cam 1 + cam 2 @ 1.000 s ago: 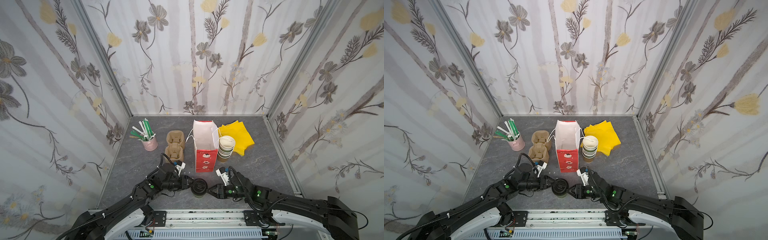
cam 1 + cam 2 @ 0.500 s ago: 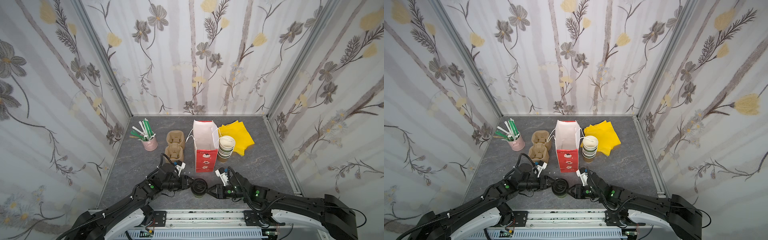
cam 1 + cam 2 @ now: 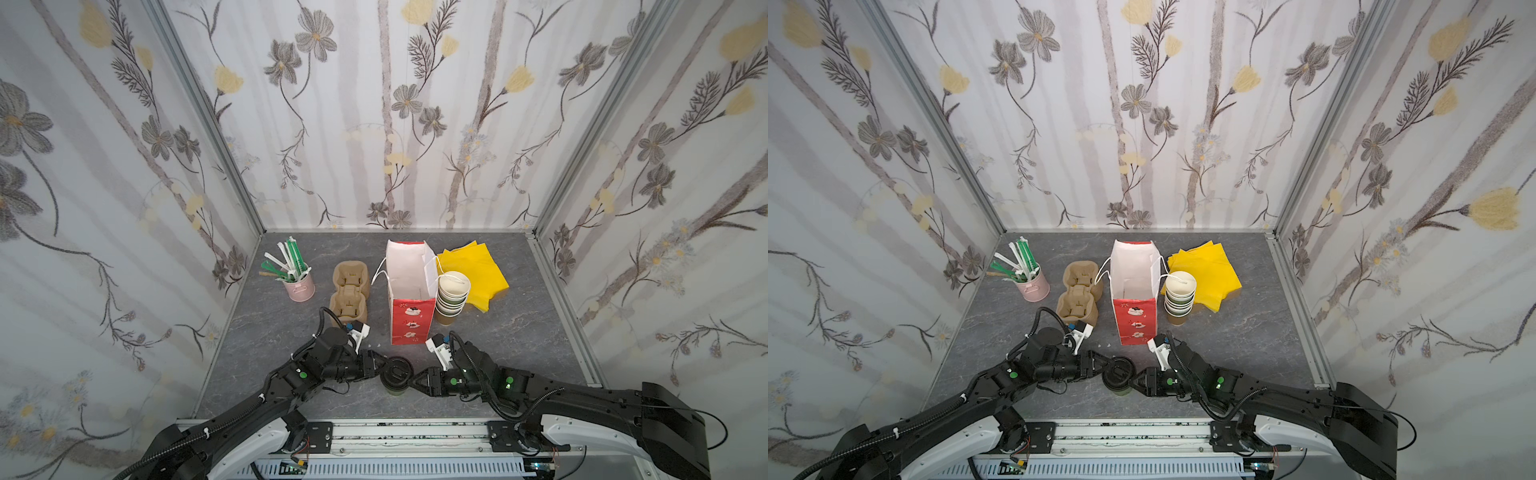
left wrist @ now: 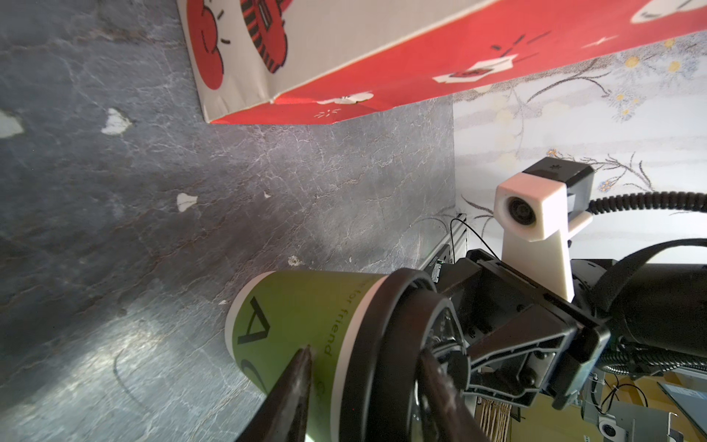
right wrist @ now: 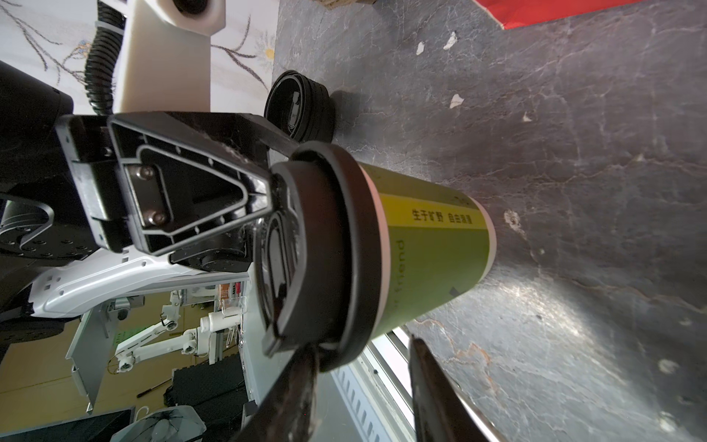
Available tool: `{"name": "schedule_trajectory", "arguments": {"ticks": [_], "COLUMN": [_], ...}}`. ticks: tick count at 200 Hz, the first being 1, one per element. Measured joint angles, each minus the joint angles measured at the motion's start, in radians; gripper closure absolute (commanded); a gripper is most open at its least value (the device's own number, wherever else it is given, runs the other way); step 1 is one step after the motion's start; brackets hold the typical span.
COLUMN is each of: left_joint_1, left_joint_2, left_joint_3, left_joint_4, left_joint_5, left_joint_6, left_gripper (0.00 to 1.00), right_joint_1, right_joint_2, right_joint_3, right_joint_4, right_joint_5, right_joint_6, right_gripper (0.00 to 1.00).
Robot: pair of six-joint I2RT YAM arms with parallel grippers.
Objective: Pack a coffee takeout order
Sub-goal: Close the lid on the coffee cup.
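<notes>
The paper cup point(image 3: 397, 372) point(image 3: 1119, 374), green with a black lid, stands upright near the table's front edge between both arms. My left gripper point(image 3: 380, 370) point(image 4: 367, 356) is open at the lid: one finger point(image 4: 302, 367) presses the green wall and the other lies over the lid top. My right gripper point(image 3: 411, 380) point(image 5: 359, 352) is open at the opposite side. One of its fingers point(image 5: 302, 367) touches the lid's edge and the other stands just off the cup wall point(image 5: 432, 245). The red bag point(image 3: 409, 320) stands open just behind.
The tan two-cup carrier point(image 3: 349, 293) lies left of the bag, beside a pink pot of green straws point(image 3: 291, 266). A stack of empty cups point(image 3: 451, 297) and the yellow napkins point(image 3: 478, 270) sit to the bag's right. A stack of black lids point(image 5: 300, 107) rests by my left arm.
My right gripper has edged slightly closer to the cup. The cup and my left arm have stayed in place.
</notes>
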Motion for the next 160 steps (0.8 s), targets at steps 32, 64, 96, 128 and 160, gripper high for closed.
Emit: {"name": "schedule_trajectory", "arguments": {"ticks": [32,64,96,128,160], "left_joint_1": [0.0,0.0,0.0,-0.001,-0.003], "left_joint_2": [-0.006,-0.014,-0.017,-0.01,-0.015], "left_joint_3": [0.0,0.0,0.016,0.049,0.076], "left_joint_4": [-0.003,-0.016,-0.052,-0.106,-0.157], "left_joint_5": [-0.003,-0.008,-0.019,-0.023,-0.028], "left_joint_6": [0.0,-0.001,0.0,0.006,0.012], "left_gripper": [0.56,0.51,0.43,0.37,0.3], "right_joint_1": [-0.004,-0.024,-0.028,-0.029,-0.029], "right_joint_2": [-0.132,-0.165,-0.084,0.007,0.047], "right_joint_3": [-0.014,-0.041,-0.011,0.025,0.029], "right_joint_4": [-0.085,-0.023,0.04,0.095,0.104], "right_joint_5": [0.073,0.071,0.04,0.03,0.031], "right_joint_6": [-0.022,-0.029,-0.029,-0.032,-0.031], "right_gripper": [0.35,0.21,0.09,0.07,0.07]}}
